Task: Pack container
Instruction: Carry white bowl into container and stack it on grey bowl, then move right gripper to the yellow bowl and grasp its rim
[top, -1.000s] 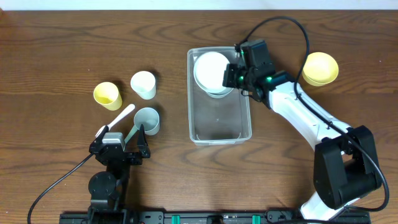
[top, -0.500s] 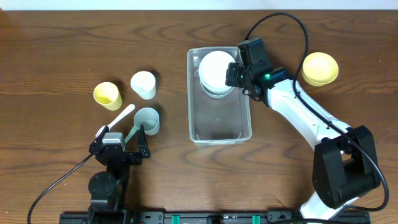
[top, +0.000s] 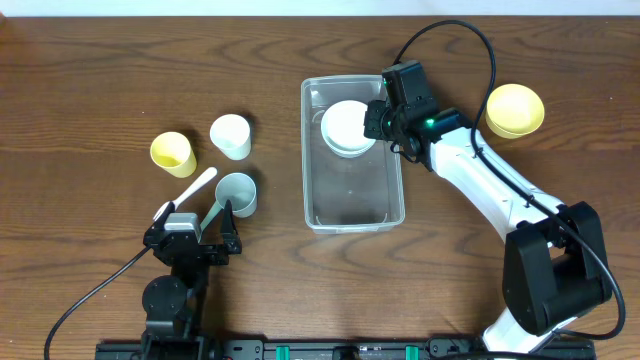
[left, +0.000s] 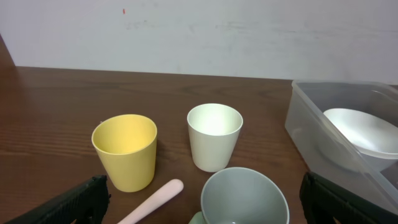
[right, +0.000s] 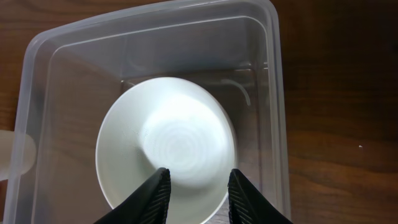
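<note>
Clear plastic container (top: 352, 190) at mid-table from overhead, long side running away from the robot, with a white bowl (top: 345, 125) upright in its far end. Right gripper (top: 374, 122) poised over that bowl's right edge. Left gripper (top: 195, 218) raised near the front edge, just beside a grey-green cup (top: 238, 192) and a pale spoon (top: 198, 184), with a yellow cup (top: 171, 153) and a white cup (top: 230, 135) beyond. Yellow bowl (top: 515, 108) alone on the wooden table (top: 80, 80), right of the container. Through the left wrist: claw spread wide, gripping nothing, three cups ahead, container wall at right. Through the right wrist: fingers (right: 155, 193) parted above the bowl's near rim, clamping nothing.
</note>
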